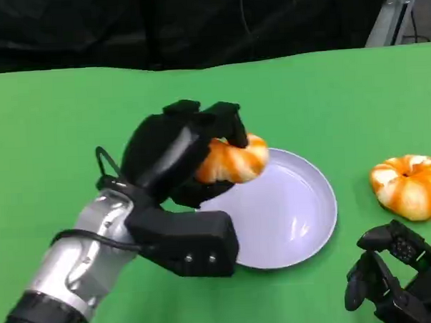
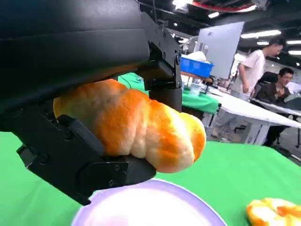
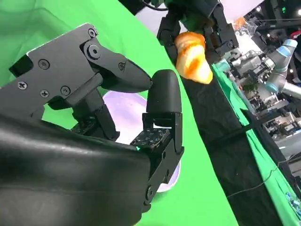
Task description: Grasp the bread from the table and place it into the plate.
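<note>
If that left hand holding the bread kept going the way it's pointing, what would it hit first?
Probably nothing on the table: the left hand holds the bread above the plate's near rim, pointing across it. Depth is uncertain.

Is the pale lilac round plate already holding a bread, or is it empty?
Empty: the plate shows bare; the left hand holds the bread above its rim.

A green table (image 1: 50, 140) stands before a black backdrop (image 1: 124, 26), with white tables (image 2: 244, 108) under ceiling lights (image 2: 268, 34).
</note>
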`<state>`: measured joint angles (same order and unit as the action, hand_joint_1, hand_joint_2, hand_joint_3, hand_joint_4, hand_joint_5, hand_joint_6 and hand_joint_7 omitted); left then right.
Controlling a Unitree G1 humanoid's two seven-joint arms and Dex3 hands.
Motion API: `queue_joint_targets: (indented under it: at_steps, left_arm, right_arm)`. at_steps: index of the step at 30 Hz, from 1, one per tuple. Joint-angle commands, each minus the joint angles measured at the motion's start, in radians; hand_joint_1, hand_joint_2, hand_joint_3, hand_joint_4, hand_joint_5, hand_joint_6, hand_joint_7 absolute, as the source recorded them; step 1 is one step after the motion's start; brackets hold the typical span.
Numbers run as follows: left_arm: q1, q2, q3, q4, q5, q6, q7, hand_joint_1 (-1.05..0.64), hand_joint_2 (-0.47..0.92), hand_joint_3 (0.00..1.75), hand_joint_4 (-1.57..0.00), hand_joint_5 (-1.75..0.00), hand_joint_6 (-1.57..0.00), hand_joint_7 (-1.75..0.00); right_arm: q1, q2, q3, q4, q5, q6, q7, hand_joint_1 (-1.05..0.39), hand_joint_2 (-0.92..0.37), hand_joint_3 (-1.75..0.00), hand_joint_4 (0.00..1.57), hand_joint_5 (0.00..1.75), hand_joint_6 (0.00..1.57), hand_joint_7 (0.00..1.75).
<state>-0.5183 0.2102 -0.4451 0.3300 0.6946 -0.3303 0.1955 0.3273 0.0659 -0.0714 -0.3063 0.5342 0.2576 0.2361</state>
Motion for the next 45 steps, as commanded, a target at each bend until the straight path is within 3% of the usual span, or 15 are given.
queue_joint_targets:
  at_steps: [1, 6, 14, 15, 17, 19, 21, 23, 24, 26, 28, 30, 32, 35, 45]
  left_arm:
    - [-0.012, -0.043, -0.039, 0.081, 0.030, -0.022, 0.039, -0.06, 0.68, 0.72, -0.77, -1.75, -0.73, -1.62]
    - [-0.035, -0.071, -0.058, 0.193, 0.051, -0.052, 0.081, -0.05, 0.70, 0.66, -0.77, -1.75, -0.65, -1.74]
    - [-0.086, -0.099, -0.085, 0.377, 0.076, -0.087, 0.153, -0.04, 0.69, 0.63, -0.73, -1.75, -0.64, -1.71]
    - [-0.094, -0.102, -0.088, 0.400, 0.080, -0.093, 0.162, -0.04, 0.72, 0.56, -0.73, -1.75, -0.63, -1.70]
    - [-0.109, -0.107, -0.095, 0.440, 0.086, -0.101, 0.173, -0.05, 0.80, 0.39, -0.68, -1.75, -0.67, -1.59]
    - [-0.118, -0.110, -0.097, 0.464, 0.082, -0.111, 0.176, -0.06, 0.83, 0.34, -0.66, -1.75, -0.68, -1.54]
    - [-0.121, -0.114, -0.092, 0.491, 0.065, -0.139, 0.183, -0.06, 0.87, 0.23, -0.65, -1.70, -0.74, -1.37]
    - [-0.123, -0.118, -0.085, 0.514, 0.047, -0.166, 0.180, -0.11, 0.91, 0.15, -0.69, -1.40, -0.88, -0.81]
    - [-0.126, -0.113, -0.090, 0.517, 0.053, -0.166, 0.170, -0.13, 0.92, 0.14, -0.70, -1.33, -0.92, -0.65]
    - [-0.127, -0.100, -0.103, 0.502, 0.075, -0.136, 0.145, -0.53, 0.92, 0.24, -0.51, -0.50, -0.72, -0.18]
    - [-0.126, -0.096, -0.108, 0.494, 0.081, -0.122, 0.137, -0.65, 0.92, 0.28, -0.46, -0.24, -0.66, -0.05]
    - [-0.115, -0.090, -0.114, 0.472, 0.092, -0.082, 0.109, -0.88, 0.92, 0.43, -0.20, -0.08, -0.44, -0.01]
    - [-0.105, -0.078, -0.123, 0.439, 0.103, -0.044, 0.070, -1.01, 0.92, 0.55, -0.04, -0.02, -0.24, 0.00]
    - [-0.086, -0.058, -0.126, 0.387, 0.095, -0.011, 0.002, -1.04, 0.92, 0.60, 0.00, 0.00, -0.13, 0.00]
    - [0.025, 0.027, -0.049, 0.232, -0.039, -0.068, -0.106, -0.99, 0.92, 0.52, 0.00, 0.00, -0.21, -0.03]
  right_arm:
    - [0.000, -0.004, -0.006, -0.009, 0.001, -0.014, 0.000, -0.14, -0.59, -1.04, 0.84, 1.73, 0.82, 1.42]
    - [-0.005, 0.004, -0.002, -0.005, -0.003, -0.015, -0.011, -0.15, -0.57, -1.05, 0.85, 1.73, 0.82, 1.42]
    - [-0.012, 0.006, -0.003, 0.012, -0.005, -0.024, -0.006, -0.16, -0.54, -1.09, 0.84, 1.75, 0.82, 1.43]
    - [-0.011, 0.007, -0.002, 0.010, -0.006, -0.025, -0.006, -0.15, -0.54, -1.09, 0.85, 1.75, 0.81, 1.43]
    - [-0.011, 0.008, -0.002, 0.008, -0.005, -0.021, -0.008, -0.16, -0.54, -1.09, 0.85, 1.74, 0.82, 1.42]
    - [-0.010, 0.010, -0.002, 0.006, -0.003, -0.019, -0.010, -0.16, -0.54, -1.08, 0.85, 1.74, 0.82, 1.42]
    - [-0.009, 0.013, 0.000, 0.003, -0.002, -0.017, -0.012, -0.15, -0.54, -1.08, 0.86, 1.74, 0.83, 1.42]
    - [-0.009, 0.014, 0.001, 0.001, -0.003, -0.016, -0.015, -0.15, -0.54, -1.09, 0.86, 1.74, 0.83, 1.42]
    - [-0.009, 0.015, 0.000, 0.002, -0.003, -0.017, -0.013, -0.15, -0.54, -1.09, 0.85, 1.74, 0.83, 1.42]
    - [-0.010, 0.014, 0.000, 0.003, -0.001, -0.018, -0.009, -0.15, -0.54, -1.09, 0.85, 1.75, 0.82, 1.42]
    - [-0.010, 0.014, -0.001, 0.004, 0.000, -0.018, -0.008, -0.15, -0.54, -1.09, 0.85, 1.75, 0.82, 1.43]
    - [-0.010, 0.012, -0.001, 0.009, -0.003, -0.028, 0.000, -0.15, -0.55, -1.09, 0.85, 1.75, 0.81, 1.43]
    - [-0.008, 0.010, -0.001, 0.010, -0.006, -0.032, 0.002, -0.15, -0.55, -1.07, 0.85, 1.74, 0.82, 1.42]
    - [-0.006, 0.008, 0.000, 0.004, -0.007, -0.025, -0.003, -0.16, -0.56, -1.06, 0.84, 1.75, 0.82, 1.42]
    - [-0.006, 0.012, 0.005, -0.002, -0.008, -0.022, -0.009, -0.16, -0.55, -1.08, 0.85, 1.75, 0.81, 1.44]
